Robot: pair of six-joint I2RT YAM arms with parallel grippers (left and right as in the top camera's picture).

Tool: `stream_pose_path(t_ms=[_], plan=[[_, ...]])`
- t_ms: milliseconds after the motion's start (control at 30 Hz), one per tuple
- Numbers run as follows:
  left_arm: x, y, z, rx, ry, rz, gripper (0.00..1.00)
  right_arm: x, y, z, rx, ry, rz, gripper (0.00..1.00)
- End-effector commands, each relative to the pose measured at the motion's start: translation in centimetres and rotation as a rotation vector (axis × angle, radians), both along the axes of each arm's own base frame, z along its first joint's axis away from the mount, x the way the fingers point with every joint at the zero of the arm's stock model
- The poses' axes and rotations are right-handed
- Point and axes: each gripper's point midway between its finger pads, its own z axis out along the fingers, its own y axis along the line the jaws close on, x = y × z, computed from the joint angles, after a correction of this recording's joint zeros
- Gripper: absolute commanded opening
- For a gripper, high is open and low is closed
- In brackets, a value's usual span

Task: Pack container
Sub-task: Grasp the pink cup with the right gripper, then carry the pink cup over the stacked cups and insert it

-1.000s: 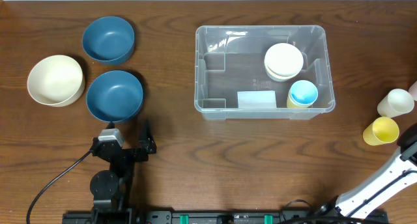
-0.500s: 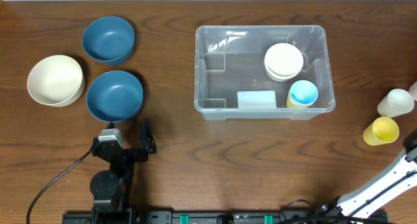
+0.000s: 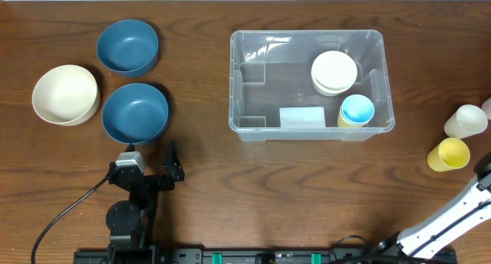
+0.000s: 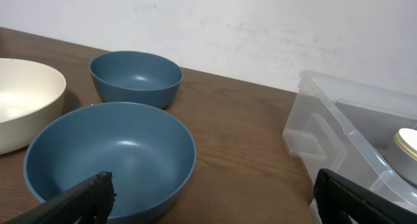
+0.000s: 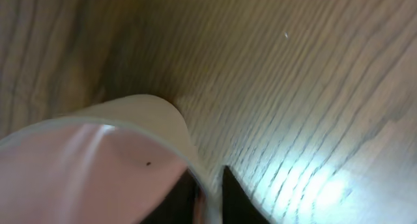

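Note:
The container [image 3: 307, 35] is a clear plastic bin standing right of centre; it also shows at the right of the left wrist view [image 4: 339, 139]. Inside it are a stack of white bowls [image 3: 334, 72], a yellow cup with a blue inside [image 3: 356, 110] and a whitish label [image 3: 301, 117]. My right gripper [image 5: 210, 185] is shut on the thin rim of a pink cup [image 5: 104, 165], one finger inside and one outside. Only a sliver of that cup [image 3: 488, 107] shows at the overhead's right edge. My left gripper [image 4: 215, 198] hangs open and empty just before a blue bowl [image 4: 111, 155].
A second blue bowl [image 3: 127, 46] and a cream bowl [image 3: 65, 94] sit at the left. A cream cup [image 3: 466, 120] and a yellow cup [image 3: 449, 153] stand at the right, close to my right arm [image 3: 460, 210].
My right gripper has closed onto the pink cup's rim, and the right arm shifted slightly towards the table's right edge. The left arm has not moved.

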Motion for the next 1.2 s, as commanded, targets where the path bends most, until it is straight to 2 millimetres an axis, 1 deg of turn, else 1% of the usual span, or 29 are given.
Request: stream_pose_path(t_ms=[0, 133, 200, 300, 367, 433, 500, 567, 633, 733, 767, 800, 900, 933, 1000, 1033, 1067, 1167], plan=[[0.0, 0.1, -1.6, -0.009, 0.042, 0.004, 0.98, 0.0, 0.1, -0.5, 0.007, 0.007, -0.002, 0.01], [0.0, 0.1, -1.6, -0.009, 0.042, 0.003, 0.98, 0.3, 0.6, -0.6, 0.023, -0.001, 0.007, 0.01], [0.0, 0.1, -1.6, -0.009, 0.042, 0.003, 0.98, 0.8, 1.2, -0.5, 0.039, -0.018, 0.014, 0.01], [0.0, 0.1, -1.6, -0.009, 0.042, 0.004, 0.98, 1.9, 2.4, 0.4, 0.059, -0.047, 0.044, 0.01], [0.0, 0.1, -1.6, -0.009, 0.042, 0.004, 0.98, 3.0, 3.4, 1.9, 0.05, -0.072, 0.071, 0.01], [0.0, 0.1, -1.6, -0.009, 0.042, 0.004, 0.98, 4.2, 4.5, 4.1, 0.027, -0.108, 0.096, 0.01], [0.0, 0.1, -1.6, -0.009, 0.042, 0.003, 0.98, 5.5, 5.9, 7.0, 0.0, -0.162, 0.127, 0.01], [0.0, 0.1, -1.6, -0.009, 0.042, 0.004, 0.98, 6.8, 7.5, 10.5, -0.037, -0.228, 0.169, 0.01], [0.0, 0.1, -1.6, -0.009, 0.042, 0.003, 0.98, 7.7, 9.3, 14.6, -0.089, -0.295, 0.212, 0.01], [0.0, 0.1, -1.6, -0.009, 0.042, 0.004, 0.98, 8.2, 12.1, 20.1, -0.158, -0.383, 0.267, 0.01], [0.0, 0.1, -1.6, -0.009, 0.042, 0.004, 0.98, 8.2, 13.3, 22.0, -0.178, -0.414, 0.288, 0.01], [0.0, 0.1, -1.6, -0.009, 0.042, 0.003, 0.98, 8.1, 15.0, 24.1, -0.193, -0.449, 0.319, 0.01], [0.0, 0.1, -1.6, -0.009, 0.042, 0.004, 0.98, 7.7, 18.8, 27.1, -0.199, -0.495, 0.386, 0.01], [0.0, 0.1, -1.6, -0.009, 0.042, 0.003, 0.98, 7.5, 20.6, 28.0, -0.194, -0.506, 0.418, 0.01], [0.0, 0.1, -1.6, -0.009, 0.042, 0.004, 0.98, 7.1, 23.9, 29.1, -0.178, -0.515, 0.497, 0.01], [0.0, 0.1, -1.6, -0.009, 0.042, 0.004, 0.98, 6.8, 25.6, 29.4, -0.167, -0.511, 0.53, 0.01], [0.0, 0.1, -1.6, -0.009, 0.042, 0.003, 0.98, 6.6, 26.7, 29.6, -0.159, -0.508, 0.553, 0.01], [0.0, 0.1, -1.6, -0.009, 0.042, 0.004, 0.98, 6.0, 31.1, 29.3, -0.112, -0.476, 0.649, 0.01]])
